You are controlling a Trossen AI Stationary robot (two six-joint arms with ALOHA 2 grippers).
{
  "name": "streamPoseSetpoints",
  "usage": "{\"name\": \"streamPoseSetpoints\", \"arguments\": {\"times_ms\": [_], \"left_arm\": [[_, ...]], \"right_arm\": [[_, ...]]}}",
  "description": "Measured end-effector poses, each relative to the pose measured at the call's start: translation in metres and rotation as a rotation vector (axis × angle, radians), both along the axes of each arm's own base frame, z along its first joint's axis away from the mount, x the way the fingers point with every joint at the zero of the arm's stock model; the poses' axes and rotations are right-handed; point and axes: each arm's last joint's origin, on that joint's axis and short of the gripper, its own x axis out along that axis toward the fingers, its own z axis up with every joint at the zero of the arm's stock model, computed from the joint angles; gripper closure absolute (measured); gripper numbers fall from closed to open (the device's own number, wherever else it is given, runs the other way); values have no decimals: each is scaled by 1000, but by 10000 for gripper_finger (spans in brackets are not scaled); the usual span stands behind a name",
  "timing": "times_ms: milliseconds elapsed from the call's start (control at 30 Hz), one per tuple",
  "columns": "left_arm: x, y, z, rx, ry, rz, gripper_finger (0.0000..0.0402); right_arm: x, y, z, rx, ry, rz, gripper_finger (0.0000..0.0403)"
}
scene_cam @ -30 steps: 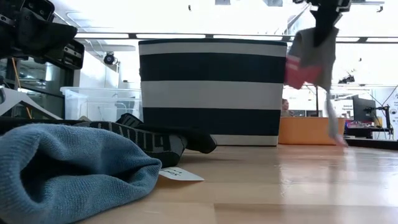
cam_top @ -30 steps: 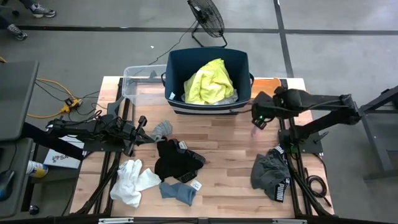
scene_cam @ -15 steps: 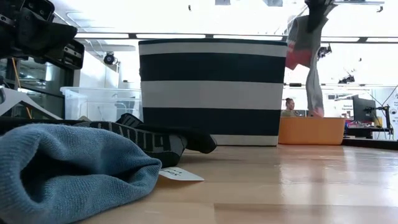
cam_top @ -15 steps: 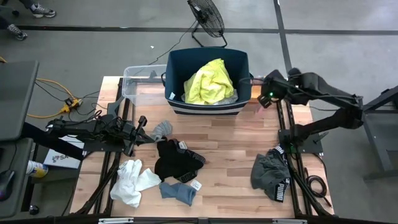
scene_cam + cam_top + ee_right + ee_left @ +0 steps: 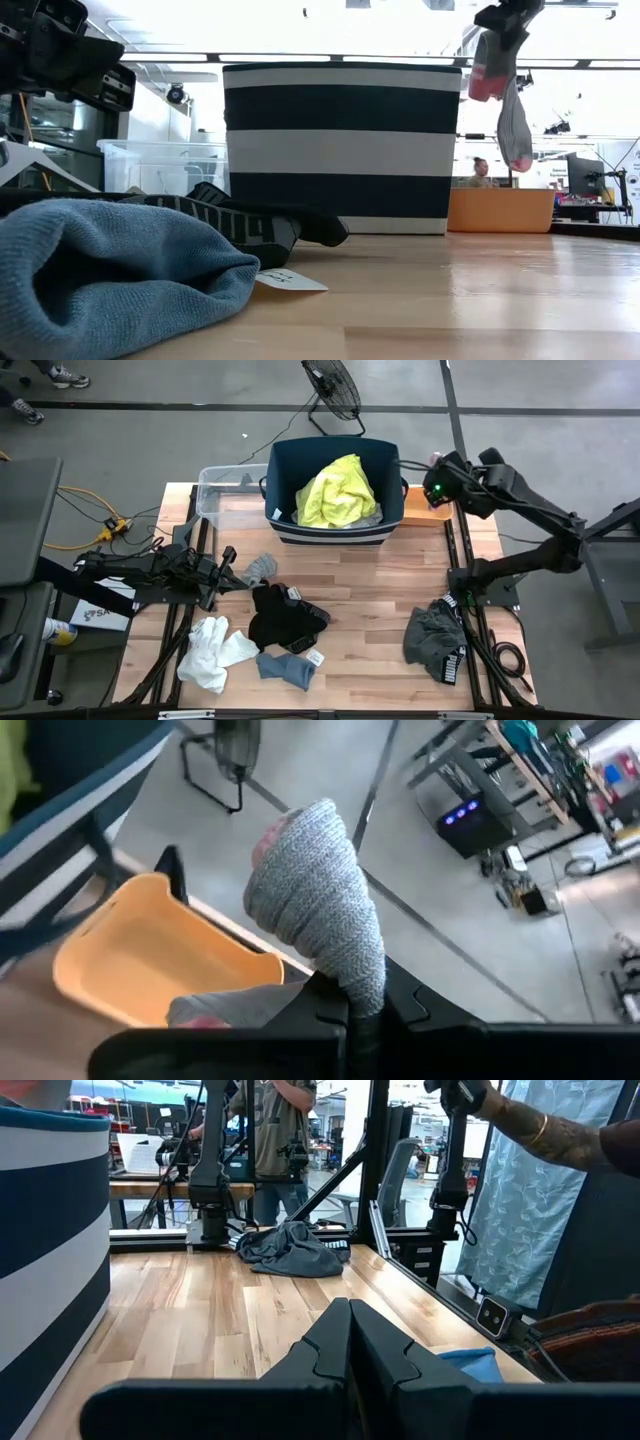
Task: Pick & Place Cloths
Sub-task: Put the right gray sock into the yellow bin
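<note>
Right gripper [image 5: 352, 1010] pinches a grey knit sock with pink toe [image 5: 318, 900], lifted high beside the navy striped tub [image 5: 335, 490], presumably to clear its rim. Left gripper [image 5: 350, 1342] closed, empty, waiting.

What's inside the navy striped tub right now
From above, the tub holds a crumpled neon yellow shirt, with a sliver of pale fabric at its edge. Whatever lies beneath the shirt is covered. The low view shows only the tub's striped wall.
</note>
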Motion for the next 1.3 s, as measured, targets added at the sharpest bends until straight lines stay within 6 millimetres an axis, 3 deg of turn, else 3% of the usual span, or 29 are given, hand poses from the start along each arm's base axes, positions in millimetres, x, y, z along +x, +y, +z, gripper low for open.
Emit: {"name": "streamPoseSetpoints", "arguments": {"times_ms": [267, 633, 967, 1300], "left_arm": [[0, 0, 0, 0, 0, 0, 400], [0, 0, 0, 0, 0, 0, 400], [0, 0, 0, 0, 0, 0, 400], [0, 0, 0, 0, 0, 0, 400]], "right_arm": [[3, -23, -15, -33, -74, -107, 399], [2, -55, -67, 24, -16, -174, 399], [3, -74, -114, 194, -11, -12, 399], [-8, -82, -137, 369, -78, 74, 399]]}}
